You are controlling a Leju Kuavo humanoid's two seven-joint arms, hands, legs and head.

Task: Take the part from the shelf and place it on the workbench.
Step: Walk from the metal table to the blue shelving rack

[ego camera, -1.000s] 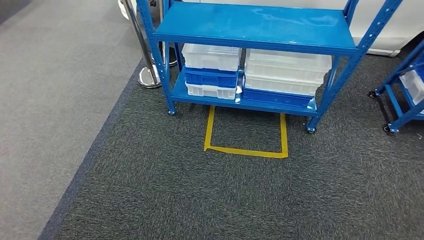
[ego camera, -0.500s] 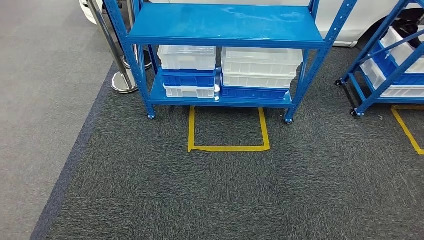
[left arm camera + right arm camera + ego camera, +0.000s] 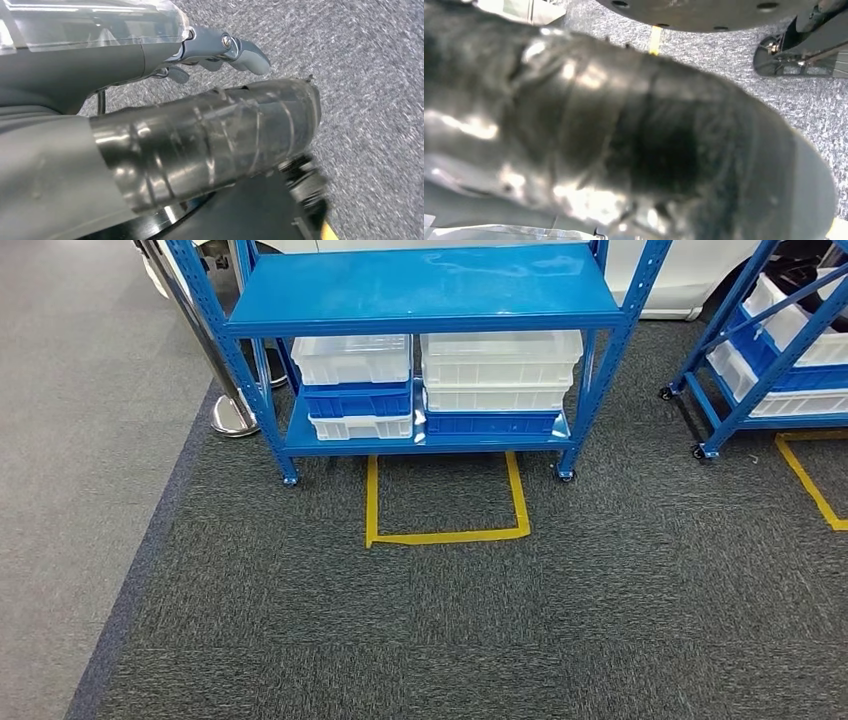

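Two stacks of bins sit side by side on the lower level of the blue shelf [image 3: 420,285] in the head view: a left stack [image 3: 352,385] of clear, blue and white bins, and a right stack [image 3: 498,380] of clear bins over a blue one. The shelf's upper level is bare blue metal. A yellow tape rectangle [image 3: 445,535] marks the dark carpet [image 3: 450,630] just in front of the shelf, and a chrome stanchion base [image 3: 232,415] stands beside the shelf's left leg. A second blue rack [image 3: 775,350] with white bins stands at the far right, well apart. Which bin holds the part I cannot tell. In the left wrist view, the left hand [image 3: 220,50] hangs over grey carpet, its fingers [image 3: 247,52] loosely curled around nothing visible, though I cannot tell how far they are closed. In the right wrist view, the right hand [image 3: 634,135] is a dark, blurred mass close to the lens; the state of its fingers cannot be told.
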